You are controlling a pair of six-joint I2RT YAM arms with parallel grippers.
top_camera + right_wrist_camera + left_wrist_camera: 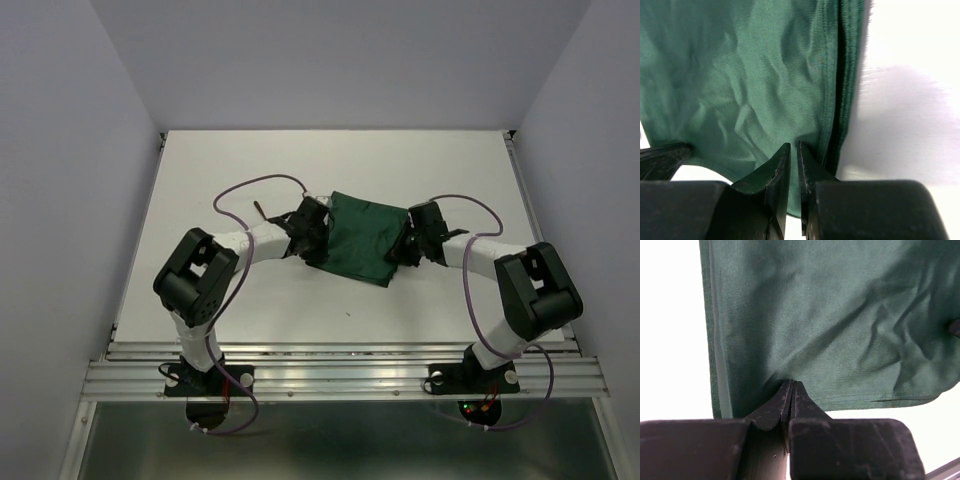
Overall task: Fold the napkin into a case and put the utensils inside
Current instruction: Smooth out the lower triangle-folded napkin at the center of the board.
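I see the napkin (pixel 365 240) folded into a rectangle in the middle of the overhead frame, spanning between my two claws above the white table (pixel 430 160). My left claw (pixel 791 386) is pinched tight on its edge at the bottom centre of the left wrist view. My right claw (pixel 793 150) nips the cloth beside its hem.

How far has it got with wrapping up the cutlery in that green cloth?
Folding about done, utensils still to go in. The napkin lies folded in layers, a rectangular case shape visible. In hand: the left end effector and the right end effector are each shut on an edge of it, on opposite sides. Left: letting go of it, then tucking utensils in; one brown utensil lies uncovered beside the left end effector.
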